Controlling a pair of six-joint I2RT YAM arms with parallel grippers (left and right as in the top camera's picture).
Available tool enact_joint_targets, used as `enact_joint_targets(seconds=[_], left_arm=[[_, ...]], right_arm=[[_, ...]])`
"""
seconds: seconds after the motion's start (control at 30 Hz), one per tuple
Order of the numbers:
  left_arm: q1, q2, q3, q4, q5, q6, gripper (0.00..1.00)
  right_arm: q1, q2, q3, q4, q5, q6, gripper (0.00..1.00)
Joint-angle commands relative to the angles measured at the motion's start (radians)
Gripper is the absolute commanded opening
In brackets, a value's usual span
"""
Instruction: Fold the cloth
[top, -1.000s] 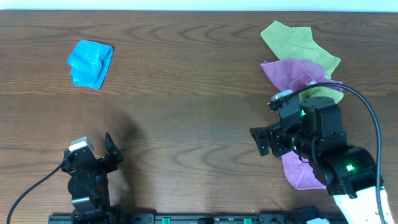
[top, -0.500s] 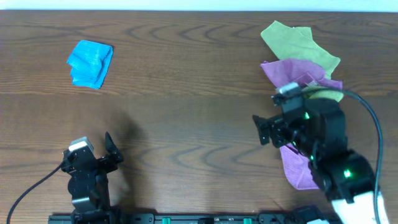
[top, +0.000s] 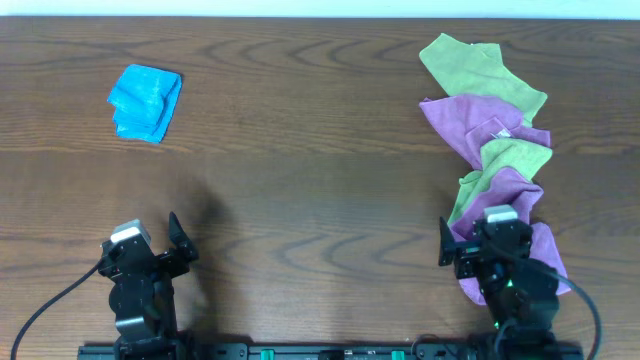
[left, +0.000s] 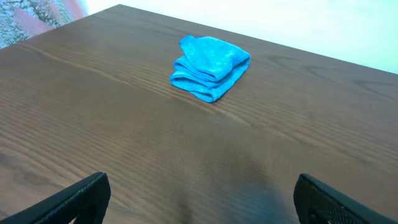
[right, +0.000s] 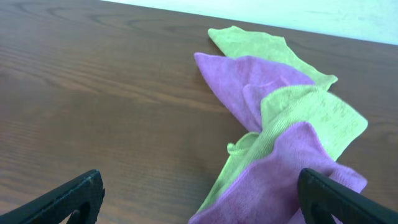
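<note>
The sky-blue cloth (top: 146, 102) lies folded into a small bundle at the far left of the table; it also shows in the left wrist view (left: 210, 59). My left gripper (top: 172, 252) is open and empty near the front left edge, well short of the cloth; its fingertips show at the bottom of the left wrist view (left: 202, 196). My right gripper (top: 452, 255) is open and empty at the front right, beside the pile of other cloths; its fingertips show at the bottom of the right wrist view (right: 205, 196).
A pile of lime-green cloths (top: 478, 66) and purple cloths (top: 470, 118) runs down the right side of the table, reaching under my right arm. It also shows in the right wrist view (right: 283, 106). The table's far edge meets a white wall.
My right arm has pulled back toward the front edge and lowered, uncovering the green and purple cloths beneath it. The left arm and the blue cloth have not moved.
</note>
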Motion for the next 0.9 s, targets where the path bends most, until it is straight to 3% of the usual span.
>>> enact_joint_targets(seconds=[0.0,0.27,0.87], left_arm=[[0.006,0.0,-0.022,-0.006,0.002,0.018,0.95],[0.006,0.0,-0.022,-0.006,0.002,0.018,0.96],[0.006,0.0,-0.022,-0.006,0.002,0.018,0.95]], right_arm=[[-0.009,-0.06,-0.039,0.007,0.006,-0.014,0.99],[-0.009,-0.195,-0.1,0.01,0.007,-0.014,0.99],[-0.01,-0.194,-0.1,0.011,0.006,-0.014,0.99]])
